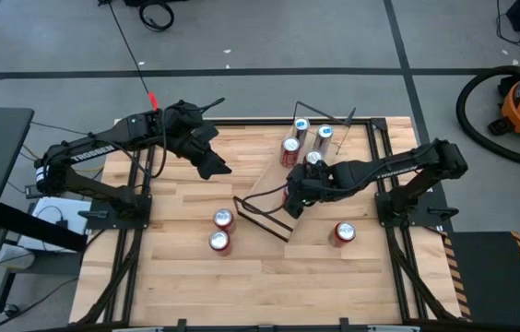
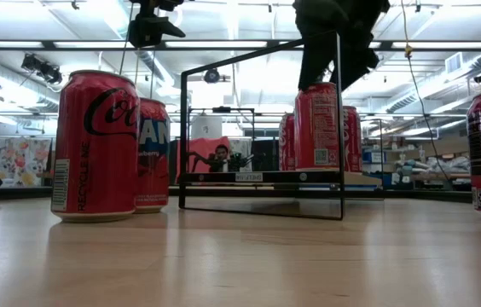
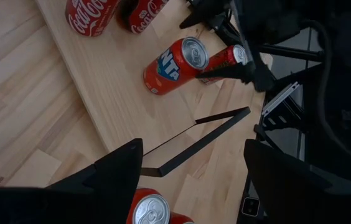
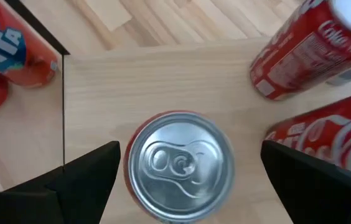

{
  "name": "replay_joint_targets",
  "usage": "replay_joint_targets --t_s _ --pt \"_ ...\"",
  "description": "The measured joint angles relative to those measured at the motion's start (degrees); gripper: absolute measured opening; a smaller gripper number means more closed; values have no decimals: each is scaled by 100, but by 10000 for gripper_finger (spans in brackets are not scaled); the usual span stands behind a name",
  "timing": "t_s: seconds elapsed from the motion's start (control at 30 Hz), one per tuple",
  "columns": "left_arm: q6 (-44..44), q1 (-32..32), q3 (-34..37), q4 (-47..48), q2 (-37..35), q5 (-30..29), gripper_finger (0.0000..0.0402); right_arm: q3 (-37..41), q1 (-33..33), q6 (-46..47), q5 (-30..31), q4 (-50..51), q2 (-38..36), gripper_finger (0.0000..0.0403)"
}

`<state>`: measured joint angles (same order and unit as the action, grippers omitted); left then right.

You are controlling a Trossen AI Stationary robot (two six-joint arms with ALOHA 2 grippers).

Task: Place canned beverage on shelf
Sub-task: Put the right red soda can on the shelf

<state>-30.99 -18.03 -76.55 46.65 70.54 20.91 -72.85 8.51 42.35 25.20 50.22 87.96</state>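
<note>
Shelf (image 1: 274,180): I see a long light-wood board in a thin black wire frame, lying diagonally, running from the table's centre toward one o'clock.
Can under my right arm (image 4: 178,163): red, upright on the shelf's near end, silver top facing up.
Other shelved cans (image 1: 291,150): upright, clustered toward the far end, around one o'clock.

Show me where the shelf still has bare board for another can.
Bare board lies on the shelf between its near wire end and the can under the open right hand. The far end is crowded with cans.
</note>
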Motion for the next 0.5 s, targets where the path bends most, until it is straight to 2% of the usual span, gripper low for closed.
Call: replay_joint_targets --t_s 0.33,0.5 --pt "-82 0 0 1 0 113 290 488 0 59 -132 -432 0 399" --pt "-86 -2 0 0 0 114 290 549 -88 -278 -359 -551 0 380"
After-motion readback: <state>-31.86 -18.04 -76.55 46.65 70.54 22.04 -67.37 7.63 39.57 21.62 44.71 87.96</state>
